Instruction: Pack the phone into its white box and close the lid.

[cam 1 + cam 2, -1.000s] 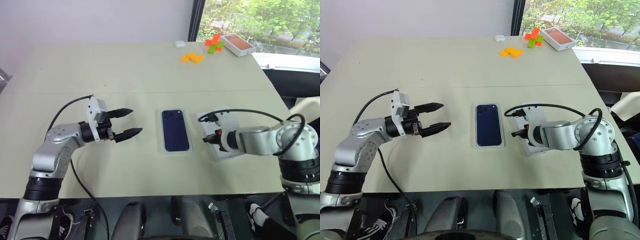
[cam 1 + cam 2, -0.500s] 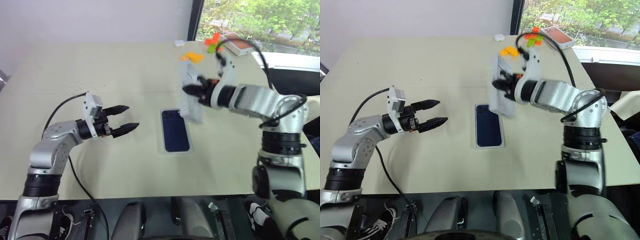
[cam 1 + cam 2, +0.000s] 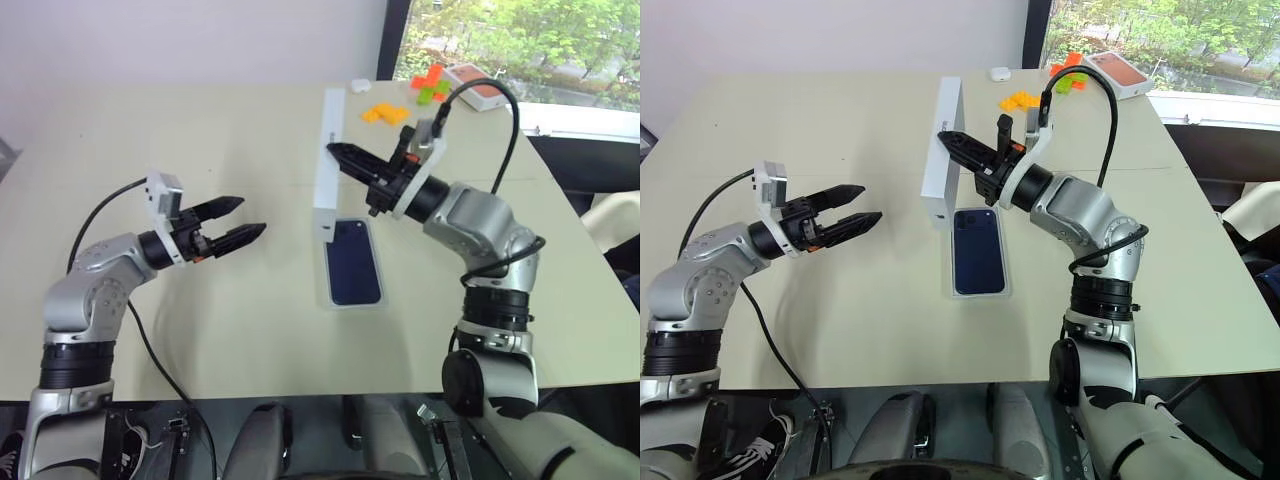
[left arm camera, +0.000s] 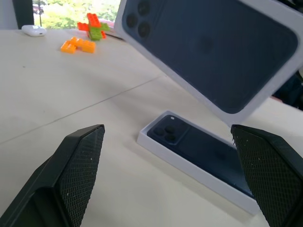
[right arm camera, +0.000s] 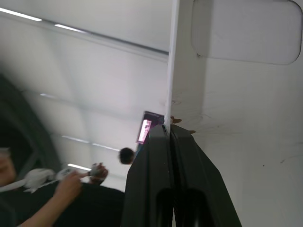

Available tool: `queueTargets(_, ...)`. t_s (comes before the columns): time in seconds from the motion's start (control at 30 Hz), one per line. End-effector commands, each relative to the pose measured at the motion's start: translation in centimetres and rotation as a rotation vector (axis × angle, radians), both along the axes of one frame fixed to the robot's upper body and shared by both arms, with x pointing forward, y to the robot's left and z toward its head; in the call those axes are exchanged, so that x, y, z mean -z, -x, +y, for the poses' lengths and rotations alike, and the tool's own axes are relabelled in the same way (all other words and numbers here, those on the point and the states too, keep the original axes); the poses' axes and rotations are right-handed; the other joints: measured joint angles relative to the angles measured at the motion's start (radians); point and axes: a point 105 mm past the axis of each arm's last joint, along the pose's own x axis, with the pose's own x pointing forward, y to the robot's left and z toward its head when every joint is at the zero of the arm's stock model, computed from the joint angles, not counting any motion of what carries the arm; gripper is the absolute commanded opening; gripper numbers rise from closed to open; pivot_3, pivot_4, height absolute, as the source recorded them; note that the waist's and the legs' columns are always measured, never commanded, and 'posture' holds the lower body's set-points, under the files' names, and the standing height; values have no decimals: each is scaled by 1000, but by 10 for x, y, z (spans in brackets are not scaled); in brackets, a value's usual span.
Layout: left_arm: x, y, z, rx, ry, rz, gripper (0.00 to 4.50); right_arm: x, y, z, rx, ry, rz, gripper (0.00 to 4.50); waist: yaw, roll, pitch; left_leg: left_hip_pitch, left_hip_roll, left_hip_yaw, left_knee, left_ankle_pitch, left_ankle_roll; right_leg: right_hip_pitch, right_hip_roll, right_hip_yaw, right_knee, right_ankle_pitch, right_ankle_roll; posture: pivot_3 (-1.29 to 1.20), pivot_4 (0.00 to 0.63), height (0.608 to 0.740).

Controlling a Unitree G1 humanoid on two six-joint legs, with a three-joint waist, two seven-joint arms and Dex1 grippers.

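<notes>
Above the white box (image 3: 980, 290), held on edge by the right gripper (image 3: 952, 140) — fingers pinched tight on one thin wall of the lid (image 3: 942, 150), printed face turned toward the left arm; resting flat inside that box, at the middle of the table (image 3: 790, 330), the navy phone (image 3: 977, 250), camera cluster at the far end. Risk judged first: such a narrow pinch on one rim could let the lid swing or slip when tilted down; then a corner could land on the phone's glossy back, or on the box wall, and jam crooked instead of sliding over. Also possible — a skewed lid pushing the light box along the smooth surface, since nothing holds it. Left gripper (image 3: 855, 205) hovering well to the side, fingers spread wide, gripping nothing; could steady the box, but must not knock it. Plenty of bare room around the box on all sides; table edges well away; orange bricks (image 3: 1022, 101), white earbud case (image 3: 999, 75) and orange-topped box (image 3: 1116, 76) far at the back, no obstacle.
</notes>
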Motion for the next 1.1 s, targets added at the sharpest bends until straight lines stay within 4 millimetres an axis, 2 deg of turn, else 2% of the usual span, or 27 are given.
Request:
queueTargets(0.03, -15, 4, 0, 15, 35, -24, 4500, 6, 13, 11, -69, -19, -9, 27, -1, 0, 0, 0, 0, 0, 0, 0, 0, 0, 0, 0, 0, 0, 0, 0, 150, 740)
queueTargets(0.27, -21, 9, 0, 4, 54, -35, 4500, 27, 22, 27, -136, -43, 48, 27, -1, 0, 0, 1, 0, 2, 0, 0, 0, -1, 0, 2, 1, 0, 0, 0, 150, 740)
queueTargets(0.37, -17, 10, 0, 0, 47, -25, 4500, 32, 23, 31, -149, -46, 69, 27, -3, 0, 0, 1, 0, 2, 0, 0, 0, -2, 0, 2, 1, 0, 0, 0, 150, 740)
queueTargets(0.53, -2, 14, 0, -3, 9, 15, 4500, 59, 25, 36, -153, 2, 147, 27, -2, 0, 0, 1, 0, 2, 0, 0, 0, -2, 0, 3, 1, 0, 0, 0, 150, 740)
queueTargets(0.63, 7, 14, -2, -6, 4, 37, 3714, 64, 23, 34, -144, 8, 162, 0, -2, 0, 0, 1, 0, 3, 0, 0, 0, -2, 0, 3, 1, 0, 0, 0, 150, 740)
queueTargets(0.73, 16, 15, -8, -5, 21, 56, 2171, 73, 20, 32, -124, 37, 178, 0, 0, 0, 0, 1, -1, 3, 1, 0, 0, -1, 0, 3, 1, 0, 0, 0, 150, 740)
queueTargets(0.87, 28, 15, -18, 2, 20, 64, 43, 74, 17, 29, -91, 56, 151, 0, 0, 0, 0, 1, 0, 3, 1, 0, 0, -1, 0, 3, 1, 0, 0, 0, 150, 740)
queueTargets(1.1, 44, 11, -46, 17, 13, 54, 14, 89, 14, 15, -39, 126, 140, 0, 3, 0, 0, 1, -1, 3, 1, 0, 0, -1, 0, 3, 1, 0, 0, 0, 150, 740)
